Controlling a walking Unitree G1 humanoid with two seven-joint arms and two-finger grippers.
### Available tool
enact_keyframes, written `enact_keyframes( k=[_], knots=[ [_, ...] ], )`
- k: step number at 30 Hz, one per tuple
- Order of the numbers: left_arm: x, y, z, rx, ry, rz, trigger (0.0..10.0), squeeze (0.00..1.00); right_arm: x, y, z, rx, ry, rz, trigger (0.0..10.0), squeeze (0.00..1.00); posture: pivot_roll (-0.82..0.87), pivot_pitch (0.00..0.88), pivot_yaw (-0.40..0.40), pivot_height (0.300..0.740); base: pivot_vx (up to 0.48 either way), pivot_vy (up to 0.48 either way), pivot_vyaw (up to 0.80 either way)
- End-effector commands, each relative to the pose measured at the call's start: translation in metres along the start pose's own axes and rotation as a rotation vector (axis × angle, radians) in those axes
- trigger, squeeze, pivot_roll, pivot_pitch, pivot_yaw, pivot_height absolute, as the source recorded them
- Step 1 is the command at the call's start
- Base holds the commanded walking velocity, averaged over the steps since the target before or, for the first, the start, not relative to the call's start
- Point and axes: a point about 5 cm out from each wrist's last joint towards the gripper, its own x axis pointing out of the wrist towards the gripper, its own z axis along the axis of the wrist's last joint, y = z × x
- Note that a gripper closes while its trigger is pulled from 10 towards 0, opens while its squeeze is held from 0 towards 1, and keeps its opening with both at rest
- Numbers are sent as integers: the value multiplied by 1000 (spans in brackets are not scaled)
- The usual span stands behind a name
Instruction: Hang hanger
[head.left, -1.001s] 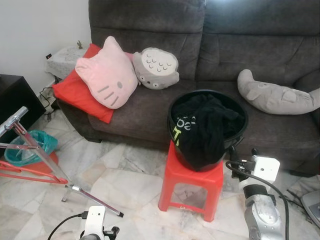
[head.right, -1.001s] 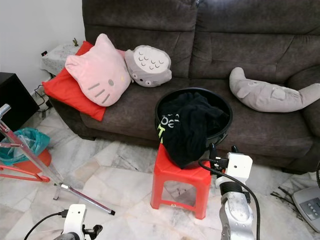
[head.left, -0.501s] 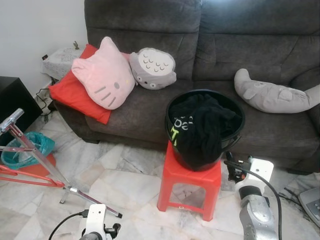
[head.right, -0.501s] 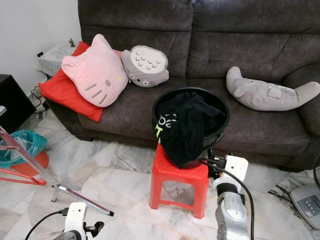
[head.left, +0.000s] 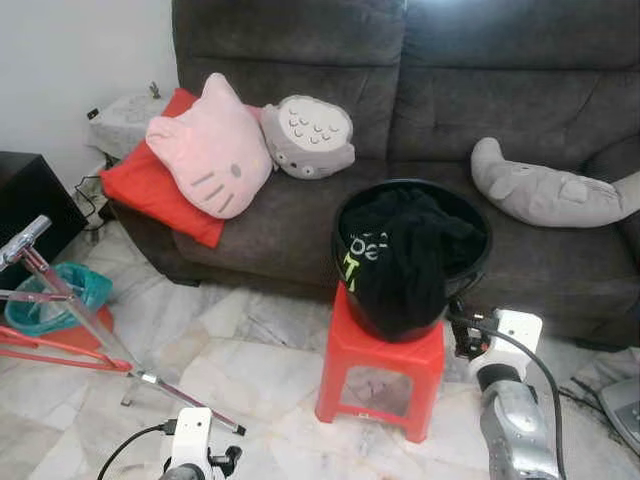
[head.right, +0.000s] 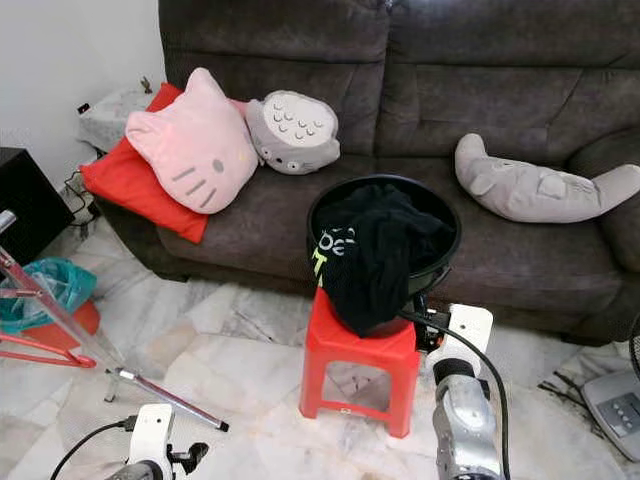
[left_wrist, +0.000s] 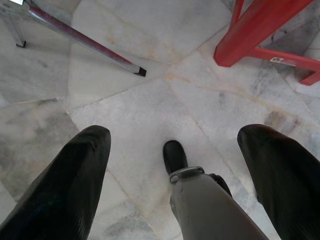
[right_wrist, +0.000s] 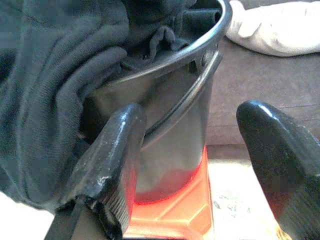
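Marble floor, right gripper (right_wrist: 200, 165) spread wide beside clothes-filled black bucket (head.left: 462, 232), left gripper (left_wrist: 175, 170) wide

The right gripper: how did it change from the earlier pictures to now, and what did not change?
The right gripper has come closer to the black bucket, open, fingers by its handle, nothing grasped. The black garment still hangs over the bucket rim on the red stool. The left gripper stays low and open.
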Motion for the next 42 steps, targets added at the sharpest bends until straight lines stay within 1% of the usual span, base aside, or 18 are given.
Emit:
enact_keyframes(
  k=[1, 3, 4, 6, 11, 16, 19, 21, 25, 27, 34, 36, 37, 38, 40, 42],
  knots=[
    [0, 5, 1, 3, 1, 16, 10000, 0, 3, 3, -2, -21, 39, 38, 10000, 0, -127, 0, 49, 740, 0, 0, 0],
    [0, 5, 2, 4, -1, 16, 10000, 0, 5, 6, -3, -52, 59, 86, 10000, 0, -127, 0, 48, 740, 0, 0, 0],
    [0, 3, 2, 6, -2, 14, 10000, 0, 5, 10, -3, -89, 69, 131, 10000, 0, -127, 0, 48, 740, 0, 0, 0],
    [0, 3, 3, 7, -4, 13, 10000, 0, 6, 12, -1, -105, 61, 153, 10000, 0, -127, 0, 48, 740, 0, 0, 0],
    [1, 1, 4, 9, -8, 13, 10000, 0, 12, 18, 13, -128, 0, 191, 10000, 0, -127, 0, 48, 740, 96, 0, 0],
    [1, -1, 6, 10, -14, 11, 10000, 0, 16, 24, 23, -184, -48, 235, 10000, 0, -127, 0, 48, 740, 263, 0, 0],
    [1, -1, 6, 11, -15, 10, 10000, 0, 17, 25, 26, -182, -60, 242, 10000, 0, -127, 0, 48, 740, 266, 0, 0],
    [1, 0, 6, 9, -17, 11, 10000, 0, 18, 26, 32, -197, -91, 252, 10000, 0, -127, 0, 48, 740, 266, 0, 0],
    [1, 0, 7, 9, -19, 12, 10000, 0, 21, 27, 41, -207, -125, 264, 10000, 0, -131, 1, 51, 740, 264, 0, 0],
    [2, -1, 8, 8, -22, 11, 10000, 0, 23, 29, 45, -226, -137, 279, 10000, 0, -131, 1, 51, 740, 264, 0, 0],
    [2, 0, 10, 8, -29, 11, 10000, 0, 29, 33, 58, -233, -186, 319, 10000, 0, -131, 4, 52, 740, 264, 0, 0],
    [2, 0, 10, 8, -30, 11, 10000, 0, 30, 36, 63, -231, -203, 339, 10000, 0, -131, 4, 52, 740, 262, 0, 0],
    [2, 0, 10, 8, -31, 11, 10000, 0, 30, 42, 67, -230, -222, 382, 10000, 0, -131, 4, 52, 740, 262, 0, 0],
    [2, 0, 10, 8, -31, 11, 10000, 0, 30, 42, 67, -230, -222, 382, 10000, 0, -131, 4, 52, 740, 262, 0, 0],
    [2, 0, 10, 8, -32, 10, 10000, 0, 30, 50, 72, -258, -238, 455, 10000, 0, -130, 6, 51, 740, 262, 0, 0],
    [2, 0, 10, 8, -33, 10, 10000, 0, 30, 53, 73, -271, -242, 481, 10000, 0, -130, 6, 51, 740, 264, 0, 0]
  ],
)
